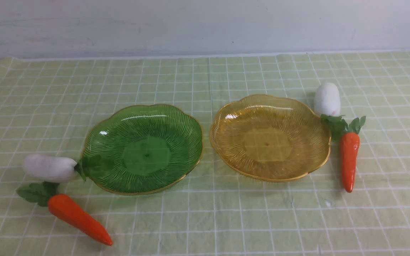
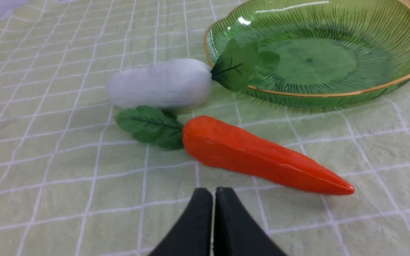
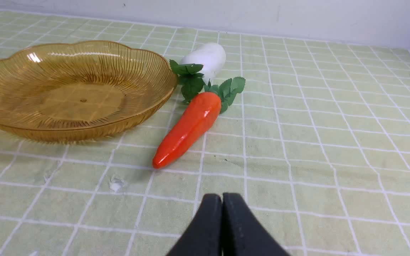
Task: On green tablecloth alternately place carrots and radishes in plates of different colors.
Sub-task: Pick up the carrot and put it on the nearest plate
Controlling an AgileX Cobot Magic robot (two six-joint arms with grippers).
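On the green tablecloth a dark green plate lies left of an amber plate; both are empty. A white radish and a carrot lie left of the green plate, the radish's leaves over its rim. Another radish and carrot lie right of the amber plate. Neither gripper shows in the front view. The left gripper is shut and empty, close to its carrot and radish. The right gripper is shut and empty, short of its carrot and radish.
A pale wall runs along the cloth's far edge. A small white scuff marks the cloth in front of the amber plate, and it also shows in the right wrist view. The green plate and amber plate fill part of each wrist view.
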